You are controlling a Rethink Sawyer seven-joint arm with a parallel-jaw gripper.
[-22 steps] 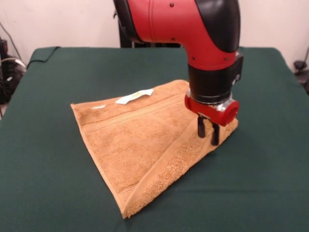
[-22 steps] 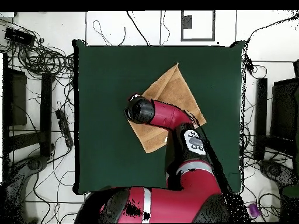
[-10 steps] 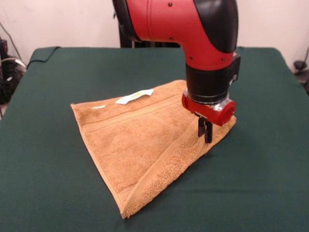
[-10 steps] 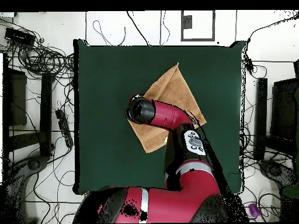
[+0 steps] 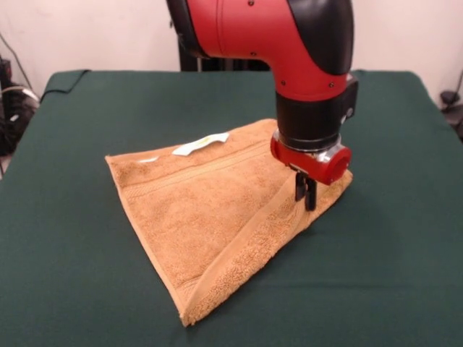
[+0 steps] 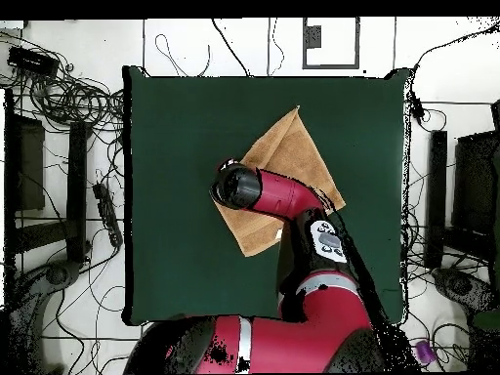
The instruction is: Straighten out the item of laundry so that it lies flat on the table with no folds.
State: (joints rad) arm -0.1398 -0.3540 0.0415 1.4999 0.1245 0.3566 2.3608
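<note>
Towel [image 5: 210,210] not yet flat: right flap folded over on green surface [image 5: 87,275]. Gripper [image 5: 305,196] jaws pinched closed on fold's right corner; unfolding remains.

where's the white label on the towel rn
In the front view the white label lies on the towel's far edge, left of centre, well left of the gripper, which is at the towel's right corner.
</note>
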